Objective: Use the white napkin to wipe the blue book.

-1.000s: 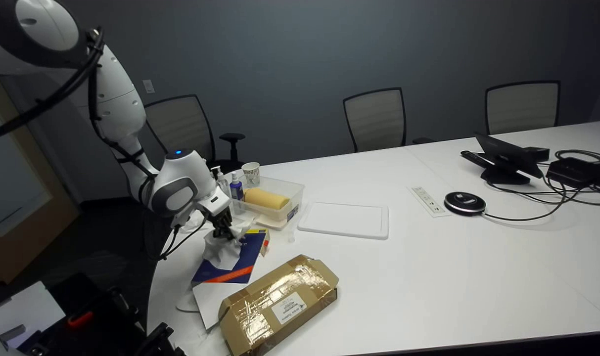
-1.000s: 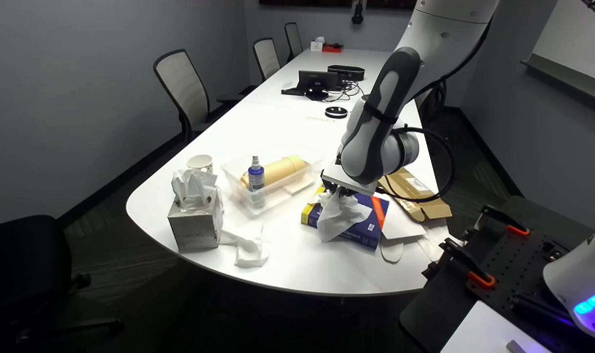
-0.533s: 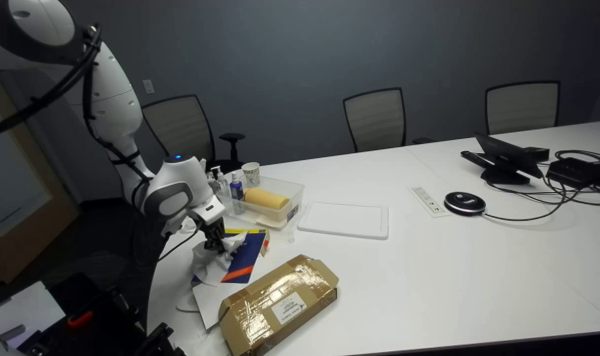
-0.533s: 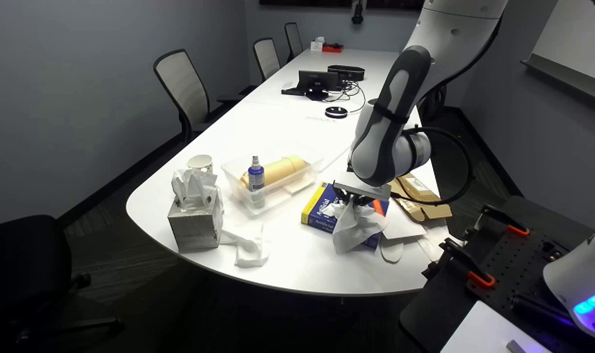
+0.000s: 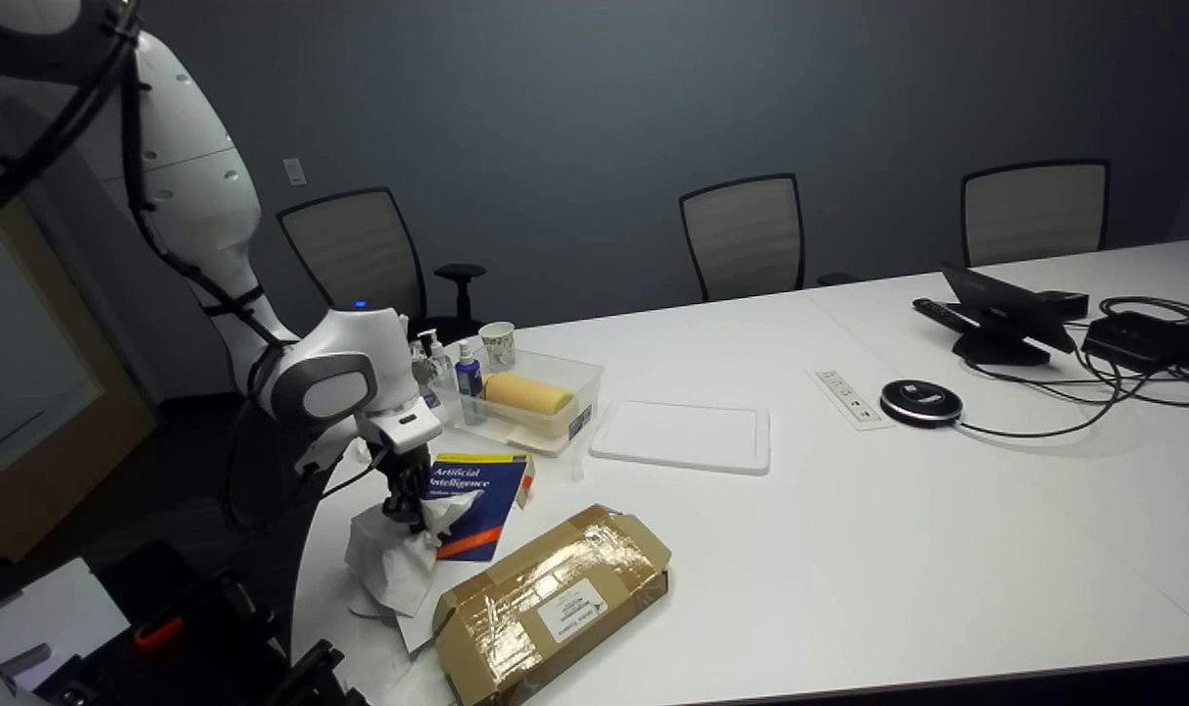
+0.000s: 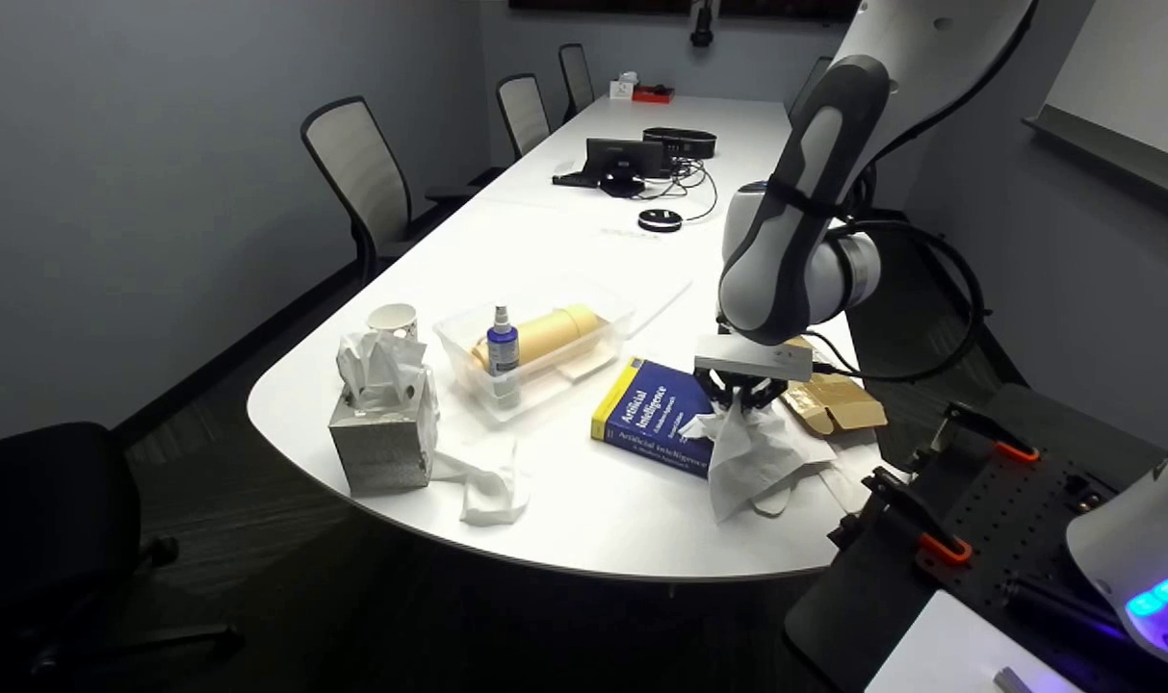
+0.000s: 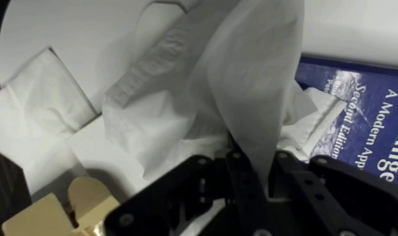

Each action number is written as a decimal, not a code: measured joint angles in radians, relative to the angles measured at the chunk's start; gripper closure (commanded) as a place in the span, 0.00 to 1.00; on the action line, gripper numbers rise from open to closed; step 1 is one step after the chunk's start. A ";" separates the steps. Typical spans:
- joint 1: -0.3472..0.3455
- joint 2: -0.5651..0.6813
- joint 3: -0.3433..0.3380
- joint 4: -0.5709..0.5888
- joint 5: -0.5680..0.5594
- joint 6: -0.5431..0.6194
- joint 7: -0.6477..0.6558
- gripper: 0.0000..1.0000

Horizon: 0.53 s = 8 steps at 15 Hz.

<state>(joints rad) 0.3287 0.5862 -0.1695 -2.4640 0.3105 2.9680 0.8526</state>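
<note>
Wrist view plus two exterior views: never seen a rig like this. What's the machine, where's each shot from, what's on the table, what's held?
The machine is a robot arm that a person steers remotely; it ends in a two-fingered gripper. The exterior views come from two cameras standing apart from it. The wrist view comes from a camera riding on the arm, looking past the gripper.

On the table are, among other things, a book titled Artificial Intelligence, a cardboard box, a tissue box, a cup and a clear tub with a yellow cylinder inside.

The gripper is closed on a white napkin, which hangs over one end of the book and beyond it. How hard it presses, I can't tell.
</note>
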 measured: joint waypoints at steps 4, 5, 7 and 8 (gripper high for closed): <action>0.098 -0.008 -0.110 0.006 -0.092 -0.026 0.043 0.97; 0.117 -0.007 -0.127 0.013 -0.110 -0.026 0.055 0.97; 0.141 -0.006 -0.146 0.030 -0.132 -0.023 0.068 0.97; 0.146 -0.005 -0.148 0.041 -0.140 -0.018 0.077 0.97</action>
<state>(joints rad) 0.4746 0.5813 -0.3174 -2.4227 0.1702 2.9497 0.9296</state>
